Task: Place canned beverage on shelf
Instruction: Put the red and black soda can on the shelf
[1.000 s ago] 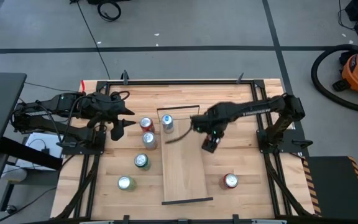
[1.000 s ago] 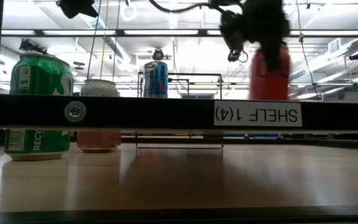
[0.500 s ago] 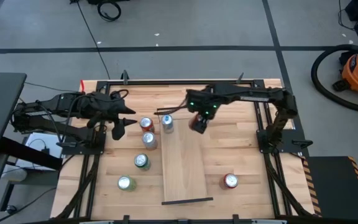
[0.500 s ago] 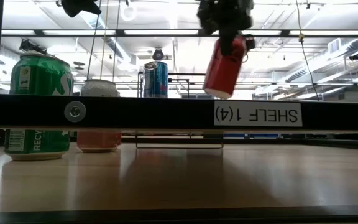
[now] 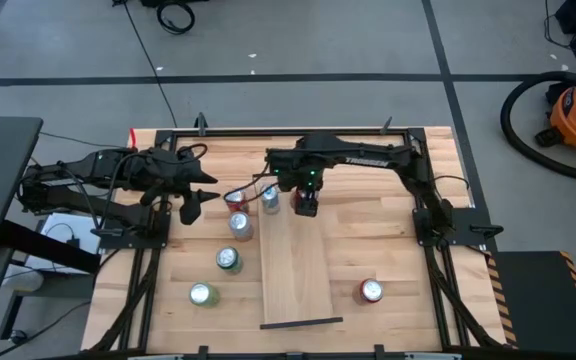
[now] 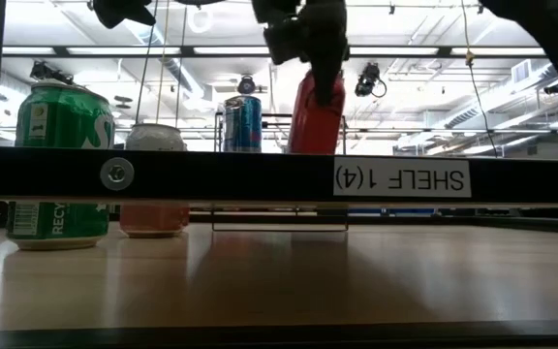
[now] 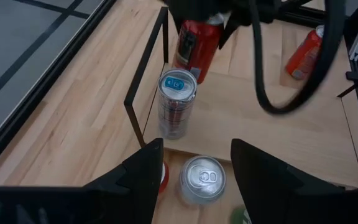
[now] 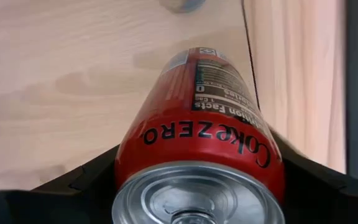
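Nearest on the wooden surface (image 5: 388,235) a silver-topped can (image 5: 201,294) sits at the left and a red-topped can (image 5: 370,291) stands alone on the right. A little farther, left of the shelf (image 5: 296,265), there is a green can (image 5: 228,259), then a silver can (image 5: 240,224), then a red can (image 5: 236,199). The shelf is a long pale board running from near to far, with a black wire rail (image 5: 301,323) at its near end. At its far end a slim blue and silver can (image 5: 269,198) stands upright. Just to the right of it, the right gripper (image 5: 306,199) has its fingers clamped around a red Coke Zero can (image 6: 316,113), held above the far end of the shelf. The left gripper (image 5: 193,195) waits over the far left of the surface with its fingers spread and nothing between them.
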`<state>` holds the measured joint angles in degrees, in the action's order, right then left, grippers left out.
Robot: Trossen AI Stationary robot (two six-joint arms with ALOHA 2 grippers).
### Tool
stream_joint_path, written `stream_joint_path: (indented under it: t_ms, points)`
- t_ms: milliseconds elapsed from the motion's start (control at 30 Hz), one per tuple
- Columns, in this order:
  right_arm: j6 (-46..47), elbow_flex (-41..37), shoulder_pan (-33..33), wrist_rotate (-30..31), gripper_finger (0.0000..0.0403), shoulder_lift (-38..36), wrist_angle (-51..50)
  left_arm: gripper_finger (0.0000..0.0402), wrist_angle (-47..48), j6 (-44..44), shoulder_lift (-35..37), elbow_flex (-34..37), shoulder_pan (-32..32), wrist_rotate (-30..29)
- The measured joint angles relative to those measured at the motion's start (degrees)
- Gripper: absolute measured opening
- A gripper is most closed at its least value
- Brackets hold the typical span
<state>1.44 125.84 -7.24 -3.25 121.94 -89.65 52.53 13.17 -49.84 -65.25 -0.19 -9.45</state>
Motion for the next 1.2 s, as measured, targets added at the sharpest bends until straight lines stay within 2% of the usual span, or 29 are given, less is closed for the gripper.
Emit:
stream_joint_path:
  t_ms: [133,267,533,1200]
  points:
    - [-9.6,-0.3,0.4,3.3,0.0332,1.0,-0.2,0.0199,0.0,0.2,0.0,0.0,0.0,0.0]
    - [-14.2,-0.9,0.9,6.4,0.0333,0.9,-0.4,0.0199,0.0,0.5,0.0,0.0,0.0,0.0]
    - [-19.9,-1.7,1.1,5.3,0.0334,0.8,0.7,0.0199,-0.7,0.7,0.0,0.0,0.0,0.0]
    - [-22.0,-6.8,1.6,6.3,0.0335,0.8,2.5,0.0199,-0.8,1.3,0.0,0.0,0.0,0.0]
